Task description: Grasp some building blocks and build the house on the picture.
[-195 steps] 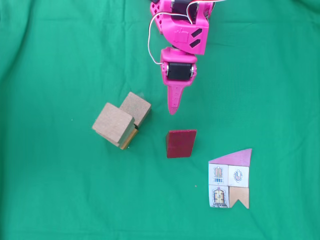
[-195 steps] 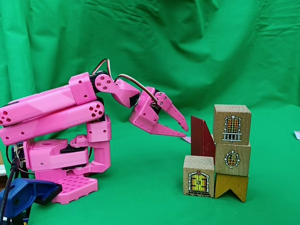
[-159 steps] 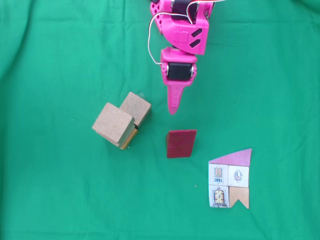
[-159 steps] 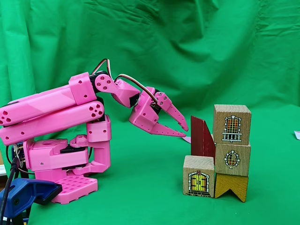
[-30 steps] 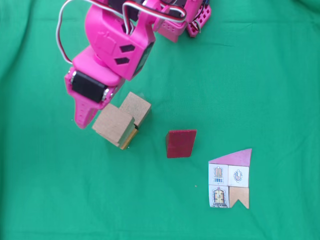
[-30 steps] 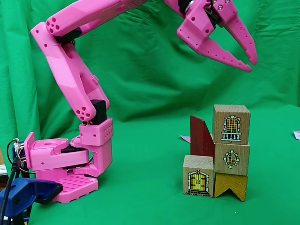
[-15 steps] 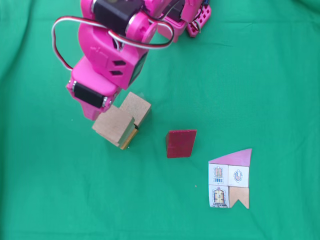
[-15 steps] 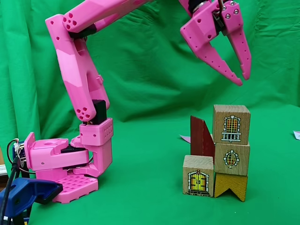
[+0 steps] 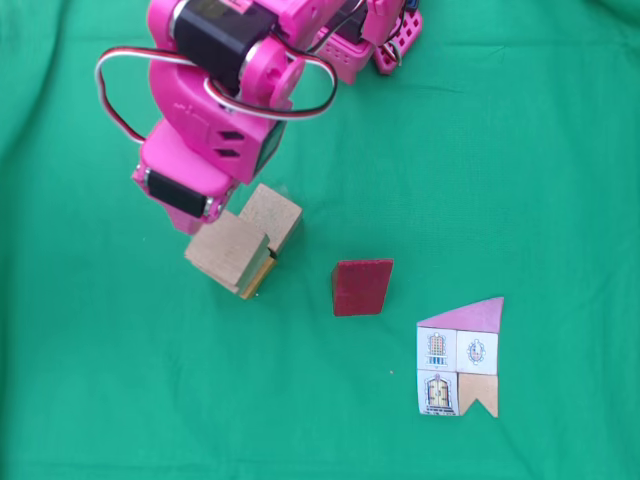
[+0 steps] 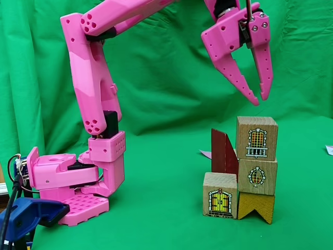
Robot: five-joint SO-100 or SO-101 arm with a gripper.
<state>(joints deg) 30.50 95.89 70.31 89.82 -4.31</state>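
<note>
Green cloth covers the worktop (image 9: 540,150) and hangs as a backdrop behind it. My gripper (image 10: 255,99) hangs with its fingers (image 10: 239,78) nearly shut and nothing between them, tips pointing down just above the top block (image 10: 256,137), the one with the window print, and not touching it.

That block sits on a second printed cube (image 10: 257,177), which rests on a yellow notched piece (image 10: 256,207); a door block (image 10: 220,195) stands just left of that, and the dark red roof block (image 10: 224,152) stands behind it. From above, the arm's pink head (image 9: 205,150) covers the far left edge of the top block (image 9: 228,250), while the roof block (image 9: 362,287) stands apart to the right and the picture card (image 9: 460,357) lies nearer and further right.

I judge the step to be grasping the top block. I would open the fingers and centre them over it so one comes down each flat side, descend straight, and stop before the tips reach the cube beneath. Close gently, then lift vertically; a sideways drag could topple the stack.
</note>
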